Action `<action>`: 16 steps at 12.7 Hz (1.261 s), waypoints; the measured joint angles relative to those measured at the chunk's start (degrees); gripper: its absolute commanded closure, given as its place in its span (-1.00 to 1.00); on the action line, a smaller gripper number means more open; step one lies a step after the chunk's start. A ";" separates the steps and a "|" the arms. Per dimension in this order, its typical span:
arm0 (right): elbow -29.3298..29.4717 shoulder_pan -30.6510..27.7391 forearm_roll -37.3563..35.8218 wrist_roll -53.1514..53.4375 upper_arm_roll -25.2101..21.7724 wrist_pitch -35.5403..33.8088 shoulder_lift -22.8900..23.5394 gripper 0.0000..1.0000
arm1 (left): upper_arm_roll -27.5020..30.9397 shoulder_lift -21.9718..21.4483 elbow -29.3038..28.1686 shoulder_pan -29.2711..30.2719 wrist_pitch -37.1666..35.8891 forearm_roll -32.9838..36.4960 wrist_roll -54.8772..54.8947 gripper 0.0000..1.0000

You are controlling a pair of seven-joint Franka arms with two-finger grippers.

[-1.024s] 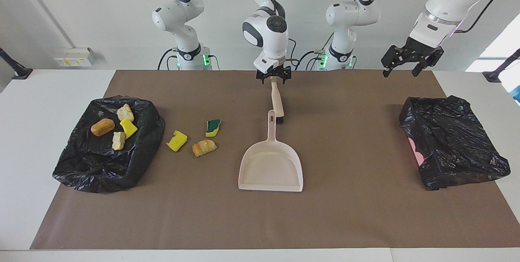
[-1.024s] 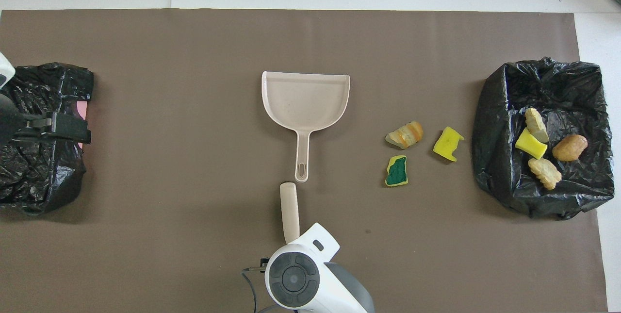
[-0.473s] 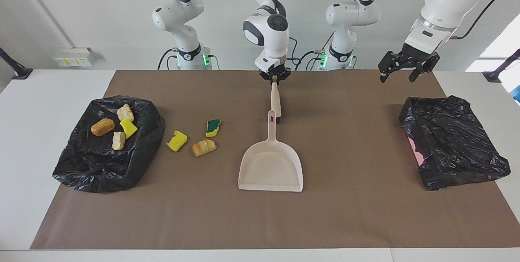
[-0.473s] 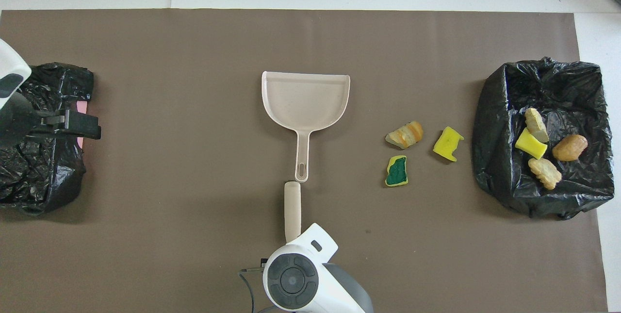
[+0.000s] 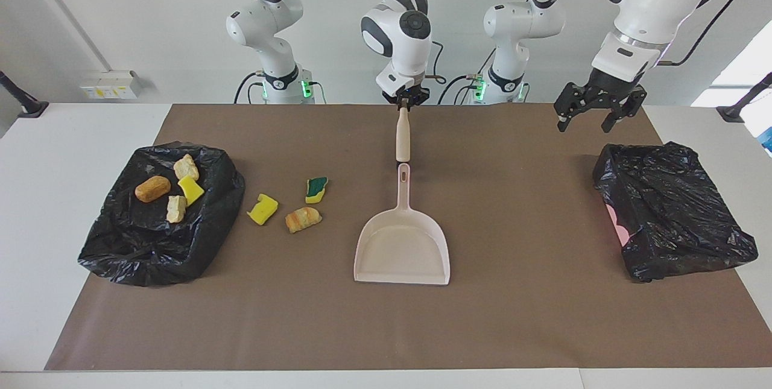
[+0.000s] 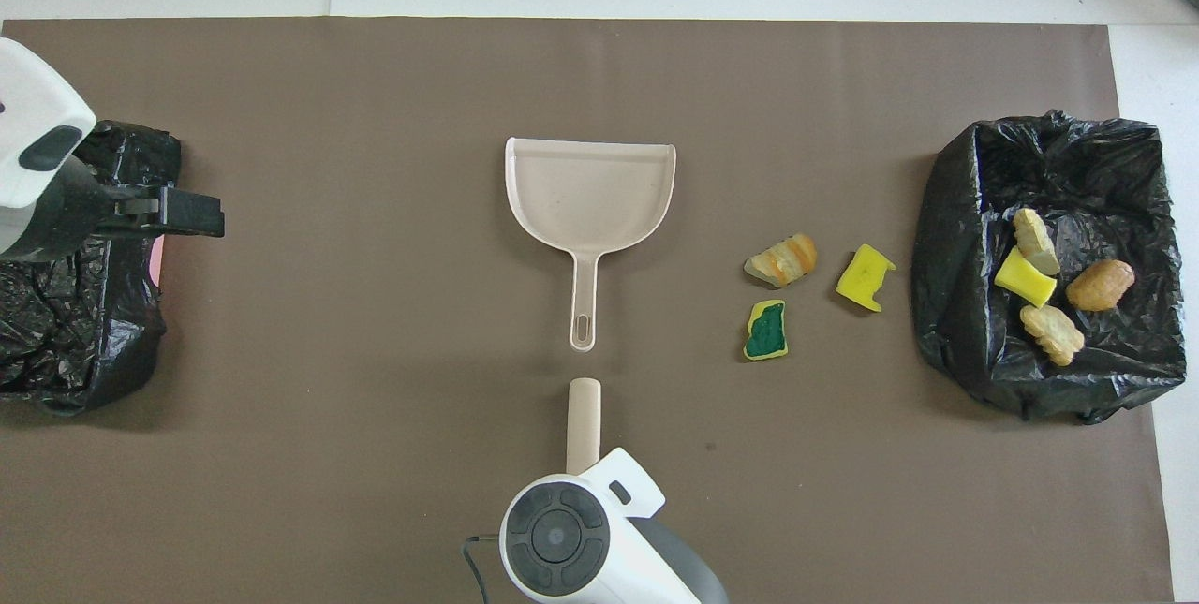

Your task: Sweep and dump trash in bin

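My right gripper [image 5: 405,101] is shut on one end of the beige brush [image 5: 402,135], held over the mat just robot-side of the dustpan's handle; its bristles are hidden. The brush also shows in the overhead view [image 6: 584,421]. The beige dustpan [image 5: 402,250] lies flat mid-mat, mouth away from the robots. Three trash pieces lie on the mat: a yellow sponge [image 5: 262,208], a green-topped sponge [image 5: 316,189] and a pastry [image 5: 303,218]. Several more pieces [image 5: 169,187] lie in the black-bag bin [image 5: 120,244] at the right arm's end. My left gripper [image 5: 582,126] is open and empty.
A second black bag [image 5: 669,208] with a pink patch lies at the left arm's end; my left gripper [image 6: 211,215] hangs over its mat-side edge. A brown mat [image 5: 543,316] covers the white table.
My right gripper shut on the brush and drew it toward the robots, lining it up with the dustpan's handle. My left gripper drifted toward the table's middle.
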 measured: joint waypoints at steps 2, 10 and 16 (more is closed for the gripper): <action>0.12 -2.85 0.01 0.22 -0.26 -5.39 -2.51 1.00 | -0.03 1.79 -0.05 -1.95 2.81 -0.16 -2.85 -1.00; 0.87 -21.57 -15.03 -3.11 -0.79 -14.21 -4.75 1.00 | -0.42 13.57 -0.68 -19.71 12.83 -0.23 -13.39 -1.00; -3.39 -35.36 -22.15 -13.91 -0.96 -9.78 -4.21 1.00 | -0.43 21.26 -3.64 -28.49 21.02 -0.23 -14.61 -1.00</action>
